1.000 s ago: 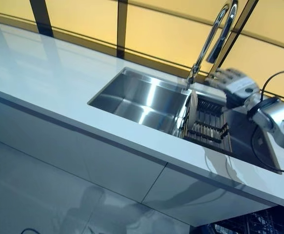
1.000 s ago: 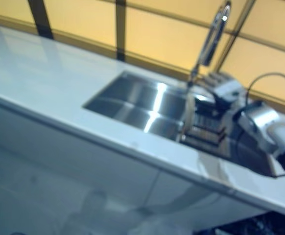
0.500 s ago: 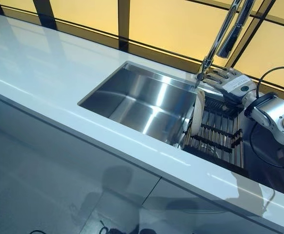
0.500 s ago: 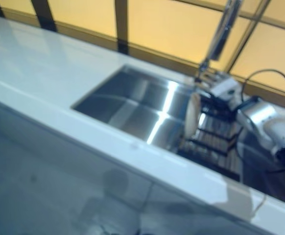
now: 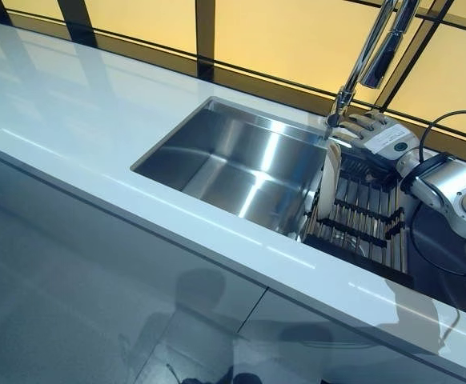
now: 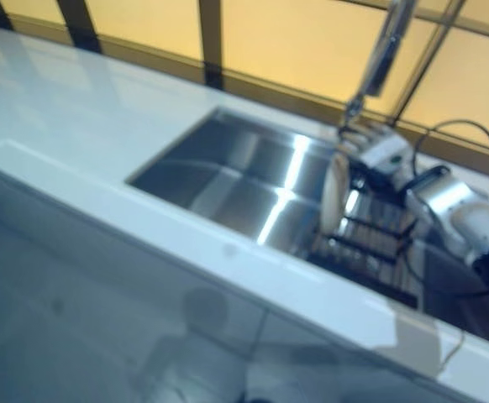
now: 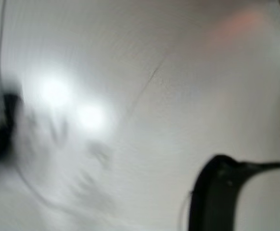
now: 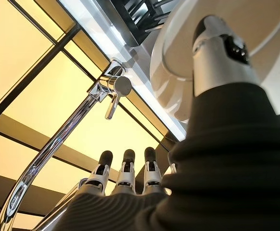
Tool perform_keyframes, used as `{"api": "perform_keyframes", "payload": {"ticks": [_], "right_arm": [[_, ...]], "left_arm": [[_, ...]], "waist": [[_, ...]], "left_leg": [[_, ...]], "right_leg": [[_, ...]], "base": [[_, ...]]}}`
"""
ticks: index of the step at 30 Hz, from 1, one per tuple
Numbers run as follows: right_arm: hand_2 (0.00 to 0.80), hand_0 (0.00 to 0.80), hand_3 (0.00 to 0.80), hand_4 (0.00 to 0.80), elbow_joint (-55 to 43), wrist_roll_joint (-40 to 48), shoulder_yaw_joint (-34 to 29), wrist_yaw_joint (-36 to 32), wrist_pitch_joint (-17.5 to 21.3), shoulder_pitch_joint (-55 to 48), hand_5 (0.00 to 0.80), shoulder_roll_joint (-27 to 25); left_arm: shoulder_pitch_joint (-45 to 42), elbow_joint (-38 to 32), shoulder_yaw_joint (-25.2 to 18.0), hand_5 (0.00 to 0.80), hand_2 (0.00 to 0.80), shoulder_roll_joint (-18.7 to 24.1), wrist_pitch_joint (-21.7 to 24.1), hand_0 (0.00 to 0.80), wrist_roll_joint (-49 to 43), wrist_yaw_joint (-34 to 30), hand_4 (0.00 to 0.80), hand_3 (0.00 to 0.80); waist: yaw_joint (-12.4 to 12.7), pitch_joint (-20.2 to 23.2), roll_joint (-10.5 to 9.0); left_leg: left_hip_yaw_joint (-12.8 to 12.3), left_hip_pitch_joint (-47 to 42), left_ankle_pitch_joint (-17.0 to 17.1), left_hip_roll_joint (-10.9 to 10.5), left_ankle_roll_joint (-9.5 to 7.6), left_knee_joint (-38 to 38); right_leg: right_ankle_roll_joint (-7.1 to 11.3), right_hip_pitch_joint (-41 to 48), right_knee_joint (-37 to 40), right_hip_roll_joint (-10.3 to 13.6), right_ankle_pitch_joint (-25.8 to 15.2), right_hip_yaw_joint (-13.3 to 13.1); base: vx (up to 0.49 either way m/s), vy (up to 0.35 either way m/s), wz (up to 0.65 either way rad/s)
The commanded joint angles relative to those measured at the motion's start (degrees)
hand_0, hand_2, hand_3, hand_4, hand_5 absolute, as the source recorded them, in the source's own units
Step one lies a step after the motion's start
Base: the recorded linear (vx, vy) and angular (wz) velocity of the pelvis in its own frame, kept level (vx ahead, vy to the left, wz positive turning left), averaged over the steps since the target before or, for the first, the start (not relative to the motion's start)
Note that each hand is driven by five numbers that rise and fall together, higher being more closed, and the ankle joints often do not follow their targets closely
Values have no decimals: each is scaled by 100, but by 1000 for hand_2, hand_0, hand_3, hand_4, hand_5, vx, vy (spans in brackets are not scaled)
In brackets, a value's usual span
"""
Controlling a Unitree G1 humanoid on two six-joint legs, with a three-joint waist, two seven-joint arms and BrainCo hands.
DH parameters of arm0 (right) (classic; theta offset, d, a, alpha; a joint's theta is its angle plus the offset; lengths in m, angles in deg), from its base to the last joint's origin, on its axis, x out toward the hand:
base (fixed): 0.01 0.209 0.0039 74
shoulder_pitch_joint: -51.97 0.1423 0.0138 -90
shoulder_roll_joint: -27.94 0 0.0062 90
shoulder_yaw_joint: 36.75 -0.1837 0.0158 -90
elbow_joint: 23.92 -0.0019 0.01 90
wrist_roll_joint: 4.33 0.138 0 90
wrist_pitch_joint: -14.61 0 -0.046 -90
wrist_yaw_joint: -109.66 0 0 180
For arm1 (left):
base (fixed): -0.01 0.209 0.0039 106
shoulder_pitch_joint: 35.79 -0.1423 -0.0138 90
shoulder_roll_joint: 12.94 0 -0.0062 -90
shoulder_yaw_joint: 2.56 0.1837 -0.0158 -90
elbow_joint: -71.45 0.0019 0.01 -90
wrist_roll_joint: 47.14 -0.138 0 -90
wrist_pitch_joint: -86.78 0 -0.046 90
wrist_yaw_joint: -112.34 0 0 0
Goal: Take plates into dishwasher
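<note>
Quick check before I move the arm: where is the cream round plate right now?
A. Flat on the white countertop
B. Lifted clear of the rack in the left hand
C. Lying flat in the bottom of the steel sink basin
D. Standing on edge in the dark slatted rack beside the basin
D: the cream round plate stands on edge in the dark slatted rack, with the right hand at its top rim.

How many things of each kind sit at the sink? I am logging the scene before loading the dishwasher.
Plates: 1, a cream plate upright in the rack
Racks: 1, a dark dish rack
Faucets: 1
Sinks: 1
Total: 4
</note>
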State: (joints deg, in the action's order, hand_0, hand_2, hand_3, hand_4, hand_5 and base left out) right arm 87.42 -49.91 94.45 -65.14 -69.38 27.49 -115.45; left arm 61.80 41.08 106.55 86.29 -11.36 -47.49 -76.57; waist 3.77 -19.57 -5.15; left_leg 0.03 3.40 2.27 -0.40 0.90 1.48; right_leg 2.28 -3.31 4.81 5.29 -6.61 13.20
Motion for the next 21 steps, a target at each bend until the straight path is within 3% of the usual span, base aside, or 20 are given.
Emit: {"api": "perform_keyframes", "payload": {"ticks": [1,21], "right_arm": [[0,0,0,0,81,-128,231,150,-96,586,0,-155],[0,0,0,0,54,-107,290,266,-255,736,0,-20]], "left_arm": [[16,43,306,0,0,67,14,0,60,-4,0,0],[27,7,322,0,0,3,89,0,329,71,0,0]], "waist": [[84,116,52],[176,-95,52]], "left_leg": [[-296,14,-209,183,-29,77],[-230,91,-163,173,-3,129]], "right_leg": [[529,-79,-444,155,376,67],[491,-65,-343,122,370,116]], "base": [[0,0,0],[0,0,0]]}}
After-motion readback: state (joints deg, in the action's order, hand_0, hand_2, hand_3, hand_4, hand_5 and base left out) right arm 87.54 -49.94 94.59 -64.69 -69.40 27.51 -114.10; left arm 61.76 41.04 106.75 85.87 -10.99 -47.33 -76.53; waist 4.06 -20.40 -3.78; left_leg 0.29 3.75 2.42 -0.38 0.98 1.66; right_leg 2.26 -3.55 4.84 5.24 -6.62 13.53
